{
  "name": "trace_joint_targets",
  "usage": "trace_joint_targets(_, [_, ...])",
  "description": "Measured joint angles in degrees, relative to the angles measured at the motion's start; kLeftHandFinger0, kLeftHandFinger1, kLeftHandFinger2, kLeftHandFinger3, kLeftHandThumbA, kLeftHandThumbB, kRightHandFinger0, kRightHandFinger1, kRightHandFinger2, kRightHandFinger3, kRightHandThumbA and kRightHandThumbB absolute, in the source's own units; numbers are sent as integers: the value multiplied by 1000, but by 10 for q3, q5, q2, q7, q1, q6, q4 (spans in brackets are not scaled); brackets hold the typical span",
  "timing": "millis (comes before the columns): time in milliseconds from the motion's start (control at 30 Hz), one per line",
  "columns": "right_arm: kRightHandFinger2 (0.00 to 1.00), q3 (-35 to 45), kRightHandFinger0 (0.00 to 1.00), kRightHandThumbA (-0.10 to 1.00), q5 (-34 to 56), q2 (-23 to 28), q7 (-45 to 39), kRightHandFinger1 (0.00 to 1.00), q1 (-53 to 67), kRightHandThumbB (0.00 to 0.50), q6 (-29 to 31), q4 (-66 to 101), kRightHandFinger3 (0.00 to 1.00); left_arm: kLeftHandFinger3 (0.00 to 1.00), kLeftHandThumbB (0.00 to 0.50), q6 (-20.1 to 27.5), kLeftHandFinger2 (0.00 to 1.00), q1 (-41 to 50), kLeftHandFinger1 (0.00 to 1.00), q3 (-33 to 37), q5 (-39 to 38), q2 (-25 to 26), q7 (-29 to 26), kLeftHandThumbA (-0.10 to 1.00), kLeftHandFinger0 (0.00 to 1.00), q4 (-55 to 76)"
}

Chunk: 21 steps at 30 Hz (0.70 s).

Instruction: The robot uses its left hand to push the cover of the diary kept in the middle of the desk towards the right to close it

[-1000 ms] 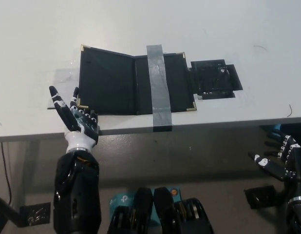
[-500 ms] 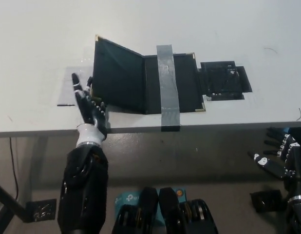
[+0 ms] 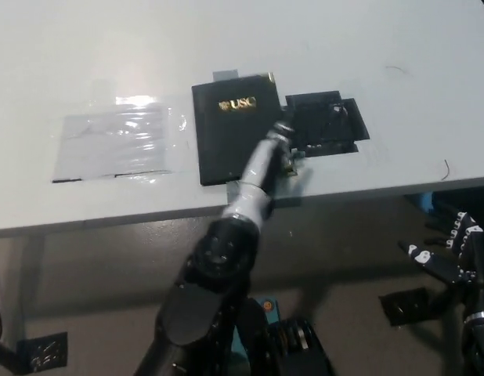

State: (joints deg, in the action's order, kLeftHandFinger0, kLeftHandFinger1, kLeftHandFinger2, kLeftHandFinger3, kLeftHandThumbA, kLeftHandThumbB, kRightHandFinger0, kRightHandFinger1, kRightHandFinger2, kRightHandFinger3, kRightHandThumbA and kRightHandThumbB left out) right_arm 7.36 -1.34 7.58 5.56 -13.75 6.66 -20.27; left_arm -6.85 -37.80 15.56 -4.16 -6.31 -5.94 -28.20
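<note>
Two hands: I see both from my screen, one over the desk and one low at the side.
Diary (image 3: 232, 133): it lies shut and flat in the middle of the desk (image 3: 226, 47). I see its black cover facing up with gold letters "USC" near the top.
Left hand (image 3: 283, 145): it is at the right edge of the diary, near the lower right corner. It looks blurry, so I cannot tell if its fingers are apart or closed. I cannot tell if it touches the cover.
Left arm (image 3: 250, 184): it reaches up from the bottom middle, crosses the front edge of the desk and lies over the lower right part of the diary.
Right hand (image 3: 449, 258): it rests low at the right, below the desk and well apart from the diary. Its fingers are spread and it holds nothing.
Black flat thing (image 3: 326, 124): it sits just beside the diary on the right, near the left hand. I cannot tell what it is.
Clear plastic sheet (image 3: 121, 141): it lies flat on the desk to the left of the diary, shiny and a bit crinkled.
Grey tape (image 3: 225, 75): a small bit shows at the top edge of the diary.
</note>
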Motion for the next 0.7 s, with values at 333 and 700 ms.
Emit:
trace_joint_targets(333, [683,-4,460,1000,1,-2,-1,633,-3,392,0,0,728,1000,260,49,1000,-3,1000,62,74,38,22,1000,1000,-32])
trace_joint_targets(700, [713,-4,451,1000,1,-2,-1,644,-1,397,0,0,755,1000,267,62,1000,-1,1000,54,104,42,37,1000,1000,-29])
